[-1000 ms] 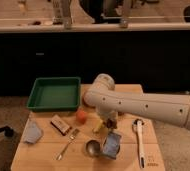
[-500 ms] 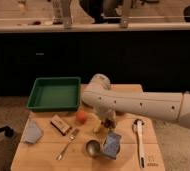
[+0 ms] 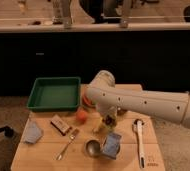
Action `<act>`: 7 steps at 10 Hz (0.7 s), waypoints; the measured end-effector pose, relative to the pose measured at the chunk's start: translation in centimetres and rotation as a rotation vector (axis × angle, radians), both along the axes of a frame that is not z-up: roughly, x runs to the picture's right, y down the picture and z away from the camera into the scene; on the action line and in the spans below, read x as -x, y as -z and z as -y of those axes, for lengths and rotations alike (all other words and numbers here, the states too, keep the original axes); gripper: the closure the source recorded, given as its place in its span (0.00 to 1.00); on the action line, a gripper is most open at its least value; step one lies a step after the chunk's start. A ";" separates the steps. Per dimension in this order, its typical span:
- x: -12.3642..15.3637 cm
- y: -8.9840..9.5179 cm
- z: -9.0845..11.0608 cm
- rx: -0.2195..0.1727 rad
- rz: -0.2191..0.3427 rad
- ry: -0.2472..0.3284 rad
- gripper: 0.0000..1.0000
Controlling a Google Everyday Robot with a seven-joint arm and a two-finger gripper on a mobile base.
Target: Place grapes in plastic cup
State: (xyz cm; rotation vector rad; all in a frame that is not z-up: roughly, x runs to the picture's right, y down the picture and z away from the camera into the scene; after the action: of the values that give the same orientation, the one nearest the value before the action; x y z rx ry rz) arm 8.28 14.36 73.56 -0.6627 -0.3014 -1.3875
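A pale wooden counter (image 3: 43, 159) stands before a long dark cabinet front, with a bright ledge and metal posts above it. From the left lie a crumpled gray-blue piece (image 3: 32, 133), a green tray (image 3: 54, 93), a small brown box (image 3: 60, 124), a fork (image 3: 68, 143), a round orange-red fruit (image 3: 81, 116), a spoon (image 3: 92, 147), a yellow banana (image 3: 98, 126), the bluish plastic cup (image 3: 111, 145) and a white brush (image 3: 139, 141). The 1 white arm (image 3: 148, 103) reaches in from the right, hiding the counter's middle. Its tool (image 3: 109, 119) hangs just above the cup; apart or together, I cannot tell. The grapes (image 3: 108, 122) show as a dark clump at its tip. Since 0.5 s ago the arm has barely shifted and the things lie unmoved.
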 end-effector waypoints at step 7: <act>1.3 -1.6 -0.8 0.012 0.102 -0.110 1.00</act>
State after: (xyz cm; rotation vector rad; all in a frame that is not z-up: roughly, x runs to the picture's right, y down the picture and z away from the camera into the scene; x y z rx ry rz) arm 6.98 15.14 75.14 -0.5781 -0.4218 -1.3165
